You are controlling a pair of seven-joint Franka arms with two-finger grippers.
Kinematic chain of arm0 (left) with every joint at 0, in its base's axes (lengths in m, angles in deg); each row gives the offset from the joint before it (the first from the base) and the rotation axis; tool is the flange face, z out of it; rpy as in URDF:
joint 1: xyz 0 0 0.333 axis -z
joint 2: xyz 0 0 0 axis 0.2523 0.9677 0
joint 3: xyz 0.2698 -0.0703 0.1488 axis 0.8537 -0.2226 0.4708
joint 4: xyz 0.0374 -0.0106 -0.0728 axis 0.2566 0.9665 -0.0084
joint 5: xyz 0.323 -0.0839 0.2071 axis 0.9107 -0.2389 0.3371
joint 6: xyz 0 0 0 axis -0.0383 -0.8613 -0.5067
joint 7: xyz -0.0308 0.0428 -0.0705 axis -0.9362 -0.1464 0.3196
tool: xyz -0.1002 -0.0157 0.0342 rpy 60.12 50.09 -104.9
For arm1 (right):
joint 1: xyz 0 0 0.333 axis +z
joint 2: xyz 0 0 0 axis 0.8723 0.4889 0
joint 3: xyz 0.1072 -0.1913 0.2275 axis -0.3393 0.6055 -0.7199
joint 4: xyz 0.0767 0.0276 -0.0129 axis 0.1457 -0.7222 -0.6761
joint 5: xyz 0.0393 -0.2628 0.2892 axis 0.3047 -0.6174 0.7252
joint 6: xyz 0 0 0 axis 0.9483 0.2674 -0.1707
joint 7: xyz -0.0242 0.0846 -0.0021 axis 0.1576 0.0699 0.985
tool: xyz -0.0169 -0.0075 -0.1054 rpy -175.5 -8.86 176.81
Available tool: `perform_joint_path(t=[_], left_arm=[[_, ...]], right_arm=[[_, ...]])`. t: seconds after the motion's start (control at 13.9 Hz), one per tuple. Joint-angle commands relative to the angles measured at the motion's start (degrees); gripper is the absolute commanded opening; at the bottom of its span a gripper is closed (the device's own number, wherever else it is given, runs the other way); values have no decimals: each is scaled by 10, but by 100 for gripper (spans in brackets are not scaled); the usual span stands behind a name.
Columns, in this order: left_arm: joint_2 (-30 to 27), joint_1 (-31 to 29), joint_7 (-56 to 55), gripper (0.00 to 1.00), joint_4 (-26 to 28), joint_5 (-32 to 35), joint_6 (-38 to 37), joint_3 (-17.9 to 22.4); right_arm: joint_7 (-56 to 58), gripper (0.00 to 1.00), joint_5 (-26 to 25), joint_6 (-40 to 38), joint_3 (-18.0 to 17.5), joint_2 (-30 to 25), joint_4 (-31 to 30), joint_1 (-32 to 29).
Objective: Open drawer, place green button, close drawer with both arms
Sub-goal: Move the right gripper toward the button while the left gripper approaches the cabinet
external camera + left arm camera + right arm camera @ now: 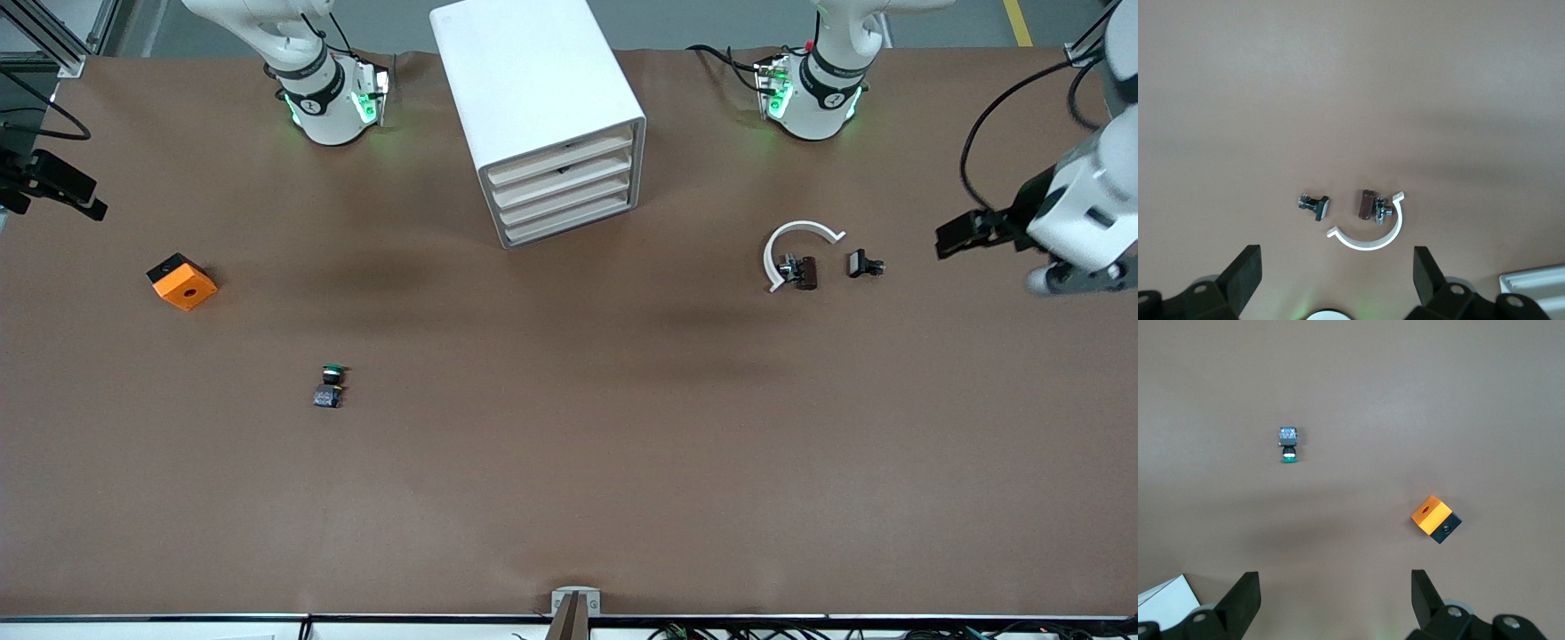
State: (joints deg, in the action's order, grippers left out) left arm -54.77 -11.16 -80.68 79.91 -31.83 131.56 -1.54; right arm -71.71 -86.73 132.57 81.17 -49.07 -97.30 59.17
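The white cabinet (533,80) stands between the two arm bases, and its four cream drawer fronts (569,185) are all shut. The button (330,386), with a green cap and a blue base, lies on the brown table nearer the front camera, toward the right arm's end. It also shows in the right wrist view (1288,444). My right gripper (1335,581) is open and empty, high over the table toward the right arm's end. My left gripper (1337,260) is open and empty, high over the table near the white arc (1371,235). The left arm's hand (1067,213) shows at the edge of the front view.
An orange block with a black hole (182,282) lies toward the right arm's end of the table. It also shows in the right wrist view (1435,518). A white arc (794,249) with a small dark part (800,271) and another black part (863,264) lie toward the left arm's end.
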Motion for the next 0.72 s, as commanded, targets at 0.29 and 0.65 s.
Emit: perform_joint_path(t=[0.29,0.65], left_arm=[[128,79,-281,100,-47,-9,12,-5],[210,158,-630,100,-47,-23,9,-5]], right_arm=[[8,100,-4,-8,-5,115,47,-4],[-2,100,-11,34,-7,137,28,8]])
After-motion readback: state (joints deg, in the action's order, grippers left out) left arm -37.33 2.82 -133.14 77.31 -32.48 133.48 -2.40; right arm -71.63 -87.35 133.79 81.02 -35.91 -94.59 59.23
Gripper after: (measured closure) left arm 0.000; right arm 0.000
